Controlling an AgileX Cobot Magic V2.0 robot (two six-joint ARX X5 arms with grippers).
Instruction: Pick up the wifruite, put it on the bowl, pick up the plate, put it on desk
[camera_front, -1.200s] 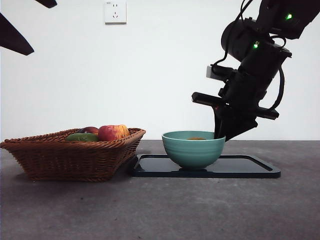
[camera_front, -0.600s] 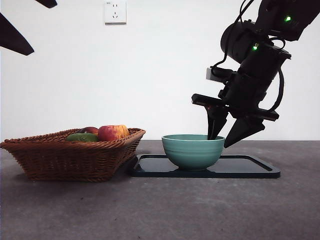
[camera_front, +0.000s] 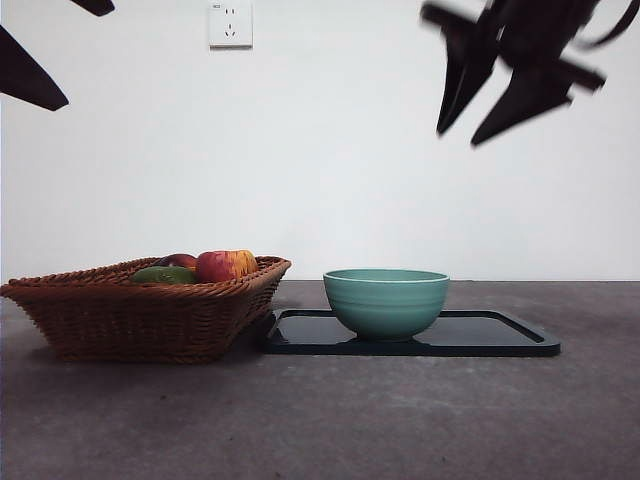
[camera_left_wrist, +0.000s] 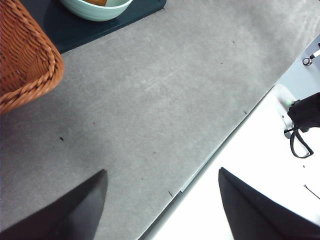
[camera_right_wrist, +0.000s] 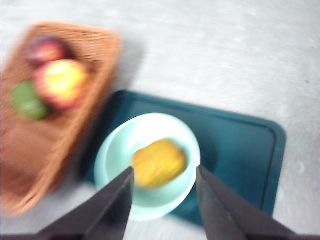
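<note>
The brownish-orange wifruite (camera_right_wrist: 159, 162) lies inside the mint-teal bowl (camera_front: 386, 298), seen from above in the blurred right wrist view. The bowl (camera_right_wrist: 147, 165) stands on a dark flat plate (camera_front: 500, 335) on the grey desk (camera_front: 320, 420). From the front the fruit is hidden by the bowl's wall. My right gripper (camera_front: 492, 92) is open and empty, high above the bowl's right side, blurred by motion. My left gripper (camera_left_wrist: 162, 205) is open and empty over the desk's edge, away from the bowl (camera_left_wrist: 97, 7).
A wicker basket (camera_front: 140, 310) stands left of the plate, holding a red-and-yellow apple (camera_front: 225, 264), a green fruit (camera_front: 163, 274) and a dark red fruit. The desk's edge (camera_left_wrist: 210, 165) runs near the left gripper.
My right gripper opened at the bowl's rim, leaving the wifruite in the bowl, then rose well above it toward the upper right. The left arm has not moved.
</note>
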